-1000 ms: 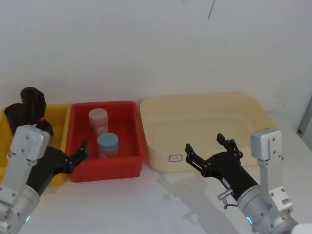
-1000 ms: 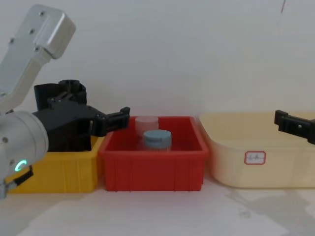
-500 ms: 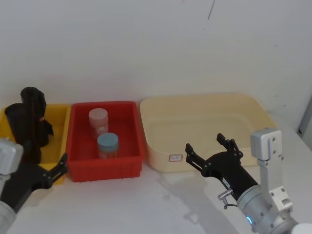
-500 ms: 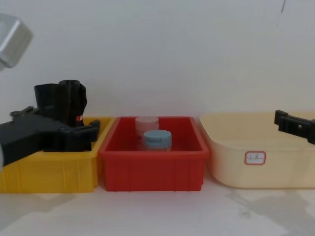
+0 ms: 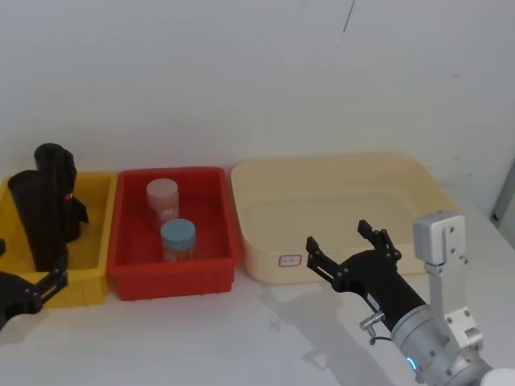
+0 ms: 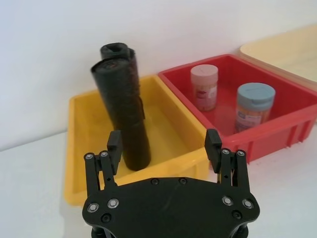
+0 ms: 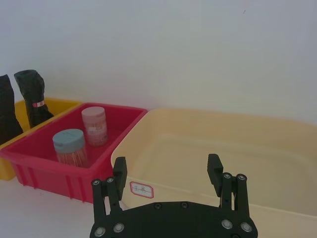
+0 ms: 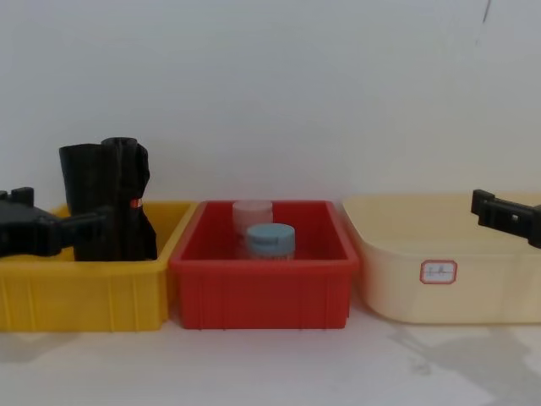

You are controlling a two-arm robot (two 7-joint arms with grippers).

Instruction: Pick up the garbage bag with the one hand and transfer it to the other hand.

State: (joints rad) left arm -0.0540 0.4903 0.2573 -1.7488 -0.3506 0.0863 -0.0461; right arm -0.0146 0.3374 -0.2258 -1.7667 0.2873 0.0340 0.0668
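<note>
This looks to me like a bare robotics test lab: a plain white wall (image 5: 241,80), a white bench (image 5: 241,338), and a yellow bin (image 5: 95,233), a red bin (image 5: 173,273) and a cream bin (image 5: 338,165) with a small label (image 5: 289,260), all in a row.

Splayed right tool (image 7: 167,162) near cream bin (image 7: 224,115)

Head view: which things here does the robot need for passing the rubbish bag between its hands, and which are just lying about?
Needed: plain black garbage bag, left gripper, right gripper.
Lying about: red-marked black roll, yellow bin, red bin, pink-lidded jar, blue-lidded jar, cream tub.
</note>
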